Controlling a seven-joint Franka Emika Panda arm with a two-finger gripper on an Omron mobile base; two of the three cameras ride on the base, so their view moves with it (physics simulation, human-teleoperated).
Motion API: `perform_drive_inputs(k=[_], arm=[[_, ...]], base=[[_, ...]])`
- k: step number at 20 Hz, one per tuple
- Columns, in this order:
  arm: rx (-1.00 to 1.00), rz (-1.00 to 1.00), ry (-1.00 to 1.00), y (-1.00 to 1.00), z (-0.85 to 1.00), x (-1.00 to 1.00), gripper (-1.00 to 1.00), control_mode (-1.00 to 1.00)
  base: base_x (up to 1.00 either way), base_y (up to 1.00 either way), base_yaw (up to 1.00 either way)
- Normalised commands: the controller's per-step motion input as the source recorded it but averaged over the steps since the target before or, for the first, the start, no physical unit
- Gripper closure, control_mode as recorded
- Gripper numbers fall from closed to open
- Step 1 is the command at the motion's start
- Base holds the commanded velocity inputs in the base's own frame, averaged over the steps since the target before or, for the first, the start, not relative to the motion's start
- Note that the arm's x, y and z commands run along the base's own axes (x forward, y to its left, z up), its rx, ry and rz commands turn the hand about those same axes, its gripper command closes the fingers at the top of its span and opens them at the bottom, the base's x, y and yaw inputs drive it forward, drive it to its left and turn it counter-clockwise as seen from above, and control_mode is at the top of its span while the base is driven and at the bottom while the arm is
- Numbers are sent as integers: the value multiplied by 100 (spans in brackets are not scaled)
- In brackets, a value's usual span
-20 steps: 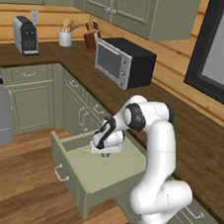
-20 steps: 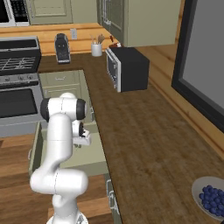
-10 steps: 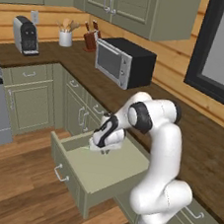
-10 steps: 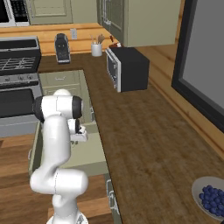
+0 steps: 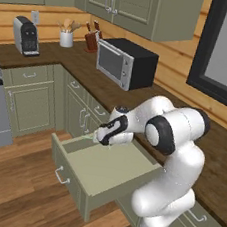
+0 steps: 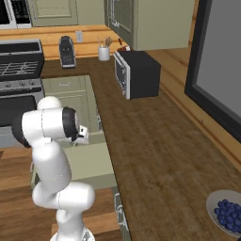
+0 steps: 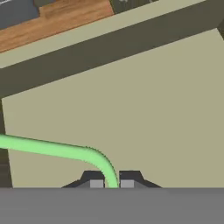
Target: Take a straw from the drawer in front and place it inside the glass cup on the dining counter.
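The sage-green drawer (image 5: pixel 111 168) stands pulled out under the dark countertop, its pale interior (image 7: pixel 144 109) bare. My gripper (image 5: pixel 104 140) hangs just above the drawer's back left part and is shut on the straw (image 7: pixel 52 148). The light green straw runs from between the fingertips (image 7: pixel 96 183), bends and reaches off to the left in the hand view. In the left base view the straw (image 5: pixel 89 137) pokes out leftward from the hand. From the right base view my gripper (image 6: pixel 81 140) sits over the drawer (image 6: pixel 82 164). The glass cup and the dining counter are out of view.
A black microwave (image 5: pixel 127 62), a knife block (image 5: pixel 90 41), a white utensil holder (image 5: pixel 67 38) and a coffee machine (image 5: pixel 25 35) stand on the countertop. A stove (image 6: pixel 19 75) is at the left. A bowl of blueberries (image 6: pixel 227 211) sits near the counter's right end.
The arm's elbow has swung to the right, and the hand has lifted slightly over the drawer with the straw still in it.
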Motion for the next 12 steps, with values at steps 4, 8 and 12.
perform_drive_inputs(k=[4, 8, 12], arm=[[11, 6, -13, 0, 100, -20, 100, -100], [8, 9, -6, 0, 100, 0, 100, -100], [2, 8, 0, -4, 100, -15, 100, -100]], base=[[0, 0, 0], [0, 0, 0], [0, 0, 0]])
